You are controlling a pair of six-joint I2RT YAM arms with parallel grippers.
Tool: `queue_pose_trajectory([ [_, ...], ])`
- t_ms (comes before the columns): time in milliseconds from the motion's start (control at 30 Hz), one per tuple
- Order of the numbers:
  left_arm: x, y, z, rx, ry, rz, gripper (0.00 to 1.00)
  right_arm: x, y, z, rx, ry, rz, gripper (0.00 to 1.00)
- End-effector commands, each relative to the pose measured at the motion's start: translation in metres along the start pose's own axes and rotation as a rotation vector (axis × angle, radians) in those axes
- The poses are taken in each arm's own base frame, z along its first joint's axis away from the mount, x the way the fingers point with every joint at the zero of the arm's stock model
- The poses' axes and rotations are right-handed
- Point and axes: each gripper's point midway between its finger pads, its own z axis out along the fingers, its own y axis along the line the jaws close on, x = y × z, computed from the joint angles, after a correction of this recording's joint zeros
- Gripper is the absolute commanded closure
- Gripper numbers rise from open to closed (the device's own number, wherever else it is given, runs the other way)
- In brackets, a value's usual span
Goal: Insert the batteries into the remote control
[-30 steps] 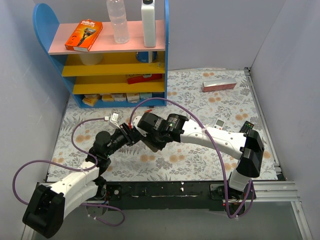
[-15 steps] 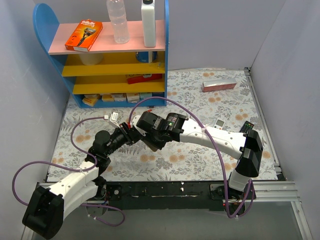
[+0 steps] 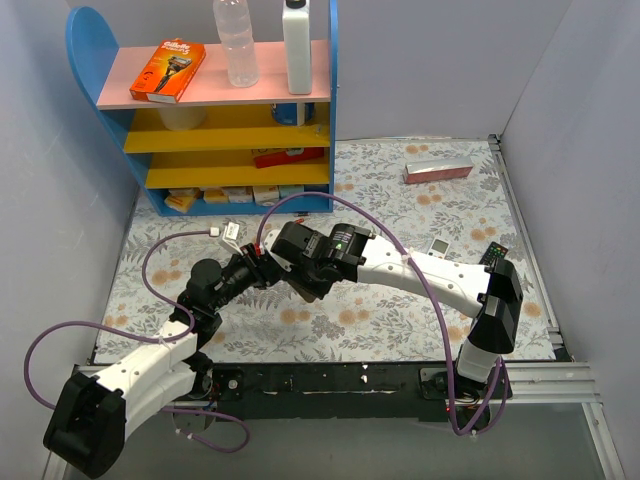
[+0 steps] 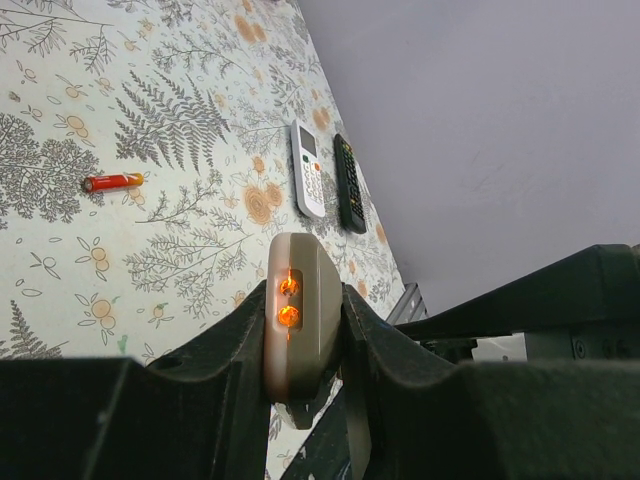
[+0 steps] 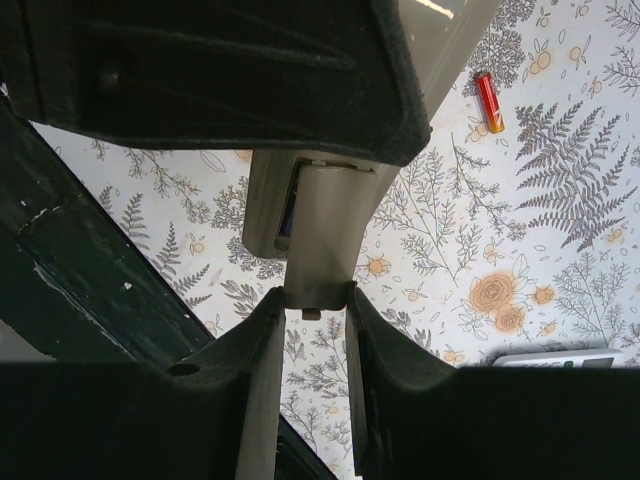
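While in both jaws, one remote control; nearby, one red battery.

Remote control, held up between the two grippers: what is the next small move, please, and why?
Probably the right gripper should let go and reach for the red battery, while the left gripper holds the remote control steady. That battery lies loose on the table, and the compartment looks open, with something blue inside.
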Motion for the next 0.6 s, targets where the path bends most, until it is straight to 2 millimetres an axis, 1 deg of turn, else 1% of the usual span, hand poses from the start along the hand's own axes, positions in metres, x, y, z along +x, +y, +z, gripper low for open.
queue_pose_trajectory([
  [0, -0.005, -0.029, 0.001, 0.086, 0.012, 0.056, 1.00, -0.031, 0.001, -0.008, 0.000, -0.105, 0.024, 0.99],
  [300, 0.001, -0.029, 0.001, 0.080, 0.034, 0.080, 1.00, -0.042, 0.000, -0.015, -0.002, -0.154, 0.046, 0.99],
  [467, 0.001, -0.030, 0.000, 0.078, 0.030, 0.082, 1.00, -0.040, -0.011, -0.015, 0.060, -0.148, 0.089, 0.99],
  [500, 0.000, -0.032, 0.000, 0.080, 0.025, 0.069, 1.00, -0.042, -0.012, -0.015, 0.068, -0.160, 0.097, 0.99],
  [567, 0.000, -0.032, 0.000, 0.086, 0.022, 0.048, 1.00, -0.042, -0.011, -0.014, 0.063, -0.170, 0.107, 0.99],
])
